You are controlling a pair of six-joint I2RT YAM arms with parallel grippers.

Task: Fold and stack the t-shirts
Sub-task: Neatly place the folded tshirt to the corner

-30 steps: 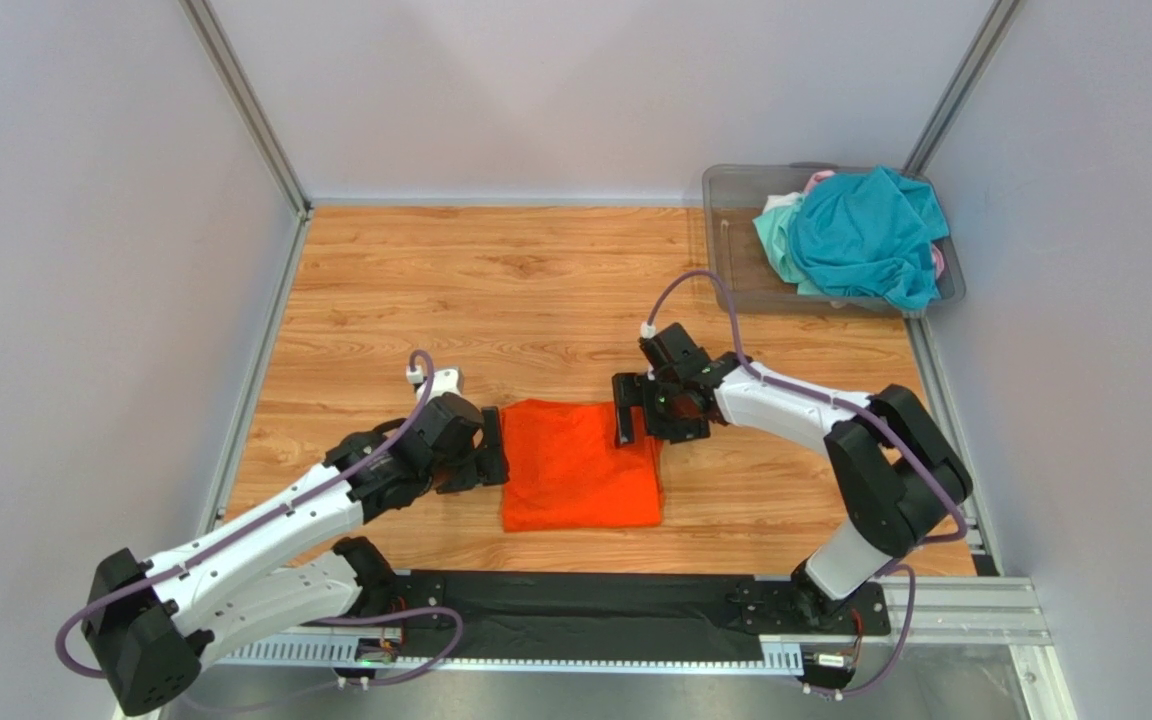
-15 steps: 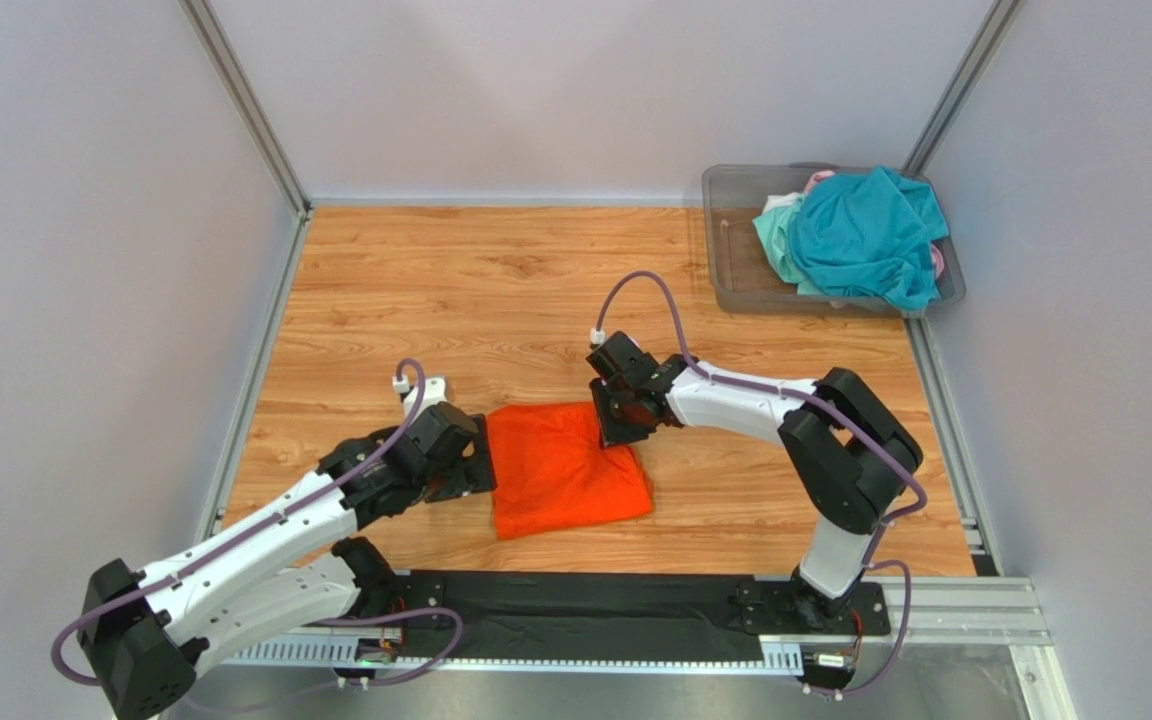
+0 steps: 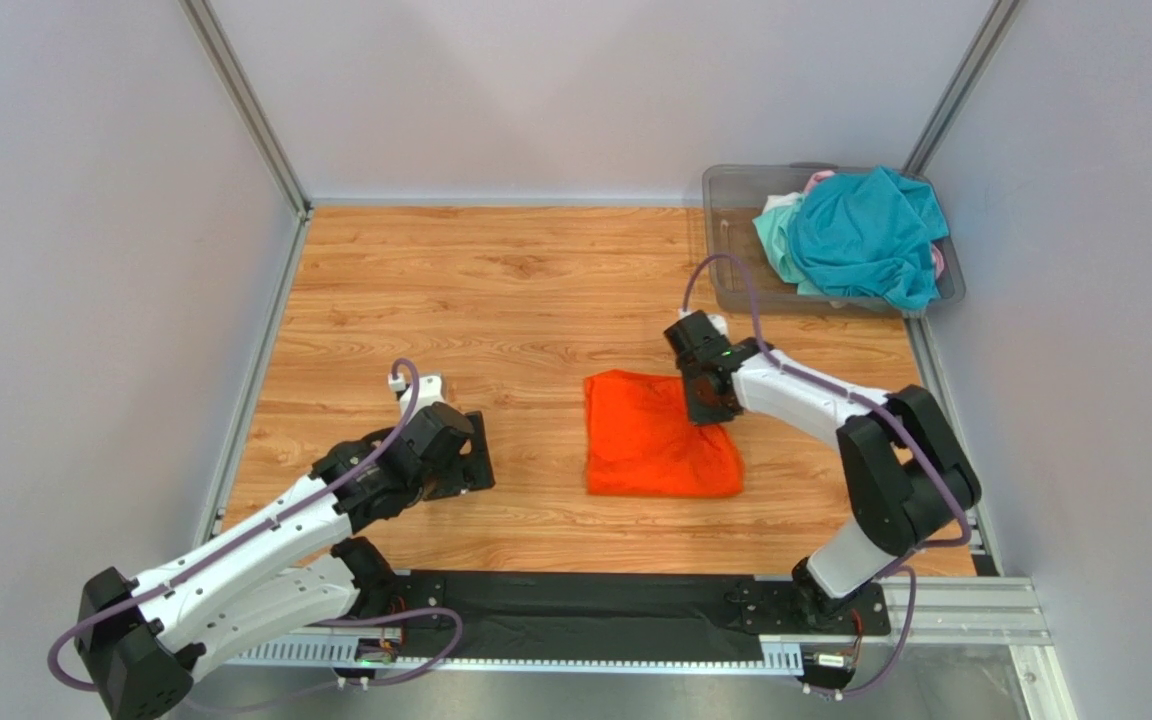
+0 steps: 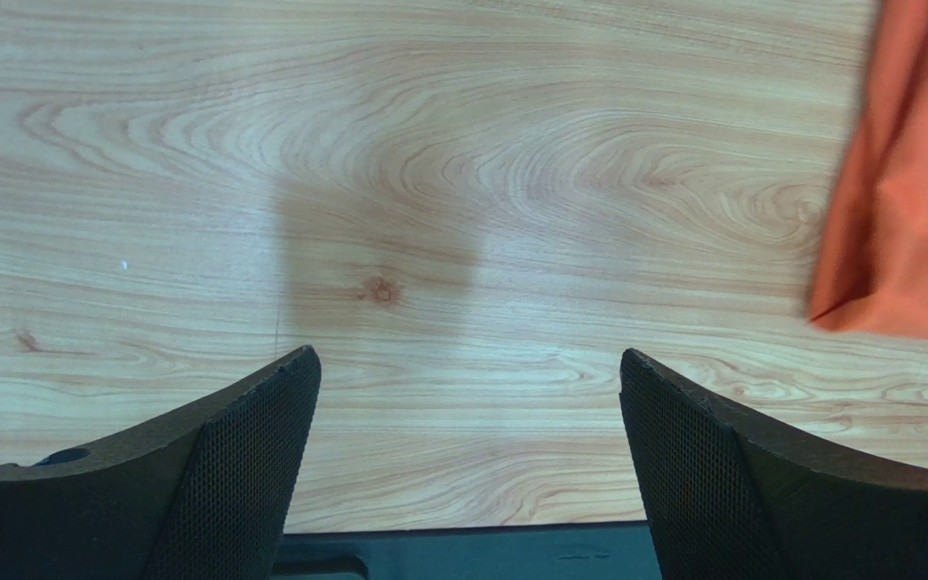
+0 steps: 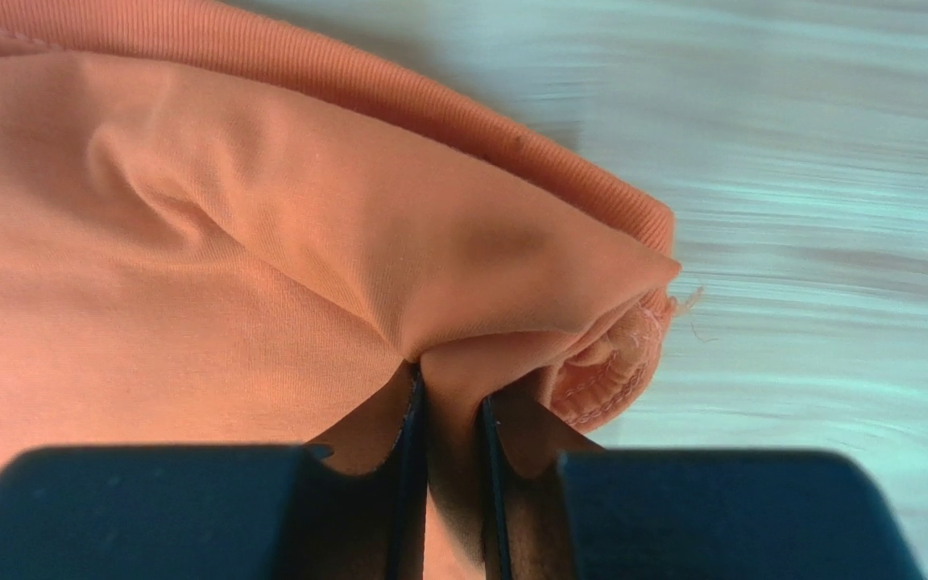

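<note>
A folded bright orange t-shirt (image 3: 654, 438) lies right of the table's middle. My right gripper (image 3: 705, 393) is shut on its upper right corner; in the right wrist view a thick fold of the orange t-shirt (image 5: 312, 242) is pinched between the fingers (image 5: 405, 435). My left gripper (image 3: 470, 452) stands open over bare wood to the left, apart from the shirt, with only the orange t-shirt's edge (image 4: 911, 206) at the right of its view. A teal t-shirt (image 3: 868, 233) tops a heap with pale mint and pink ones beneath.
The clear grey plastic bin (image 3: 734, 225) holding the heap sits at the far right corner. Grey walls and metal rails (image 3: 244, 105) enclose the wooden table (image 3: 507, 285). A black base rail (image 3: 597, 615) runs along the near edge.
My right gripper shut on the orange shirt's corner and dragged the whole shirt to the right, away from my left gripper. The left gripper stayed open and barely moved.
</note>
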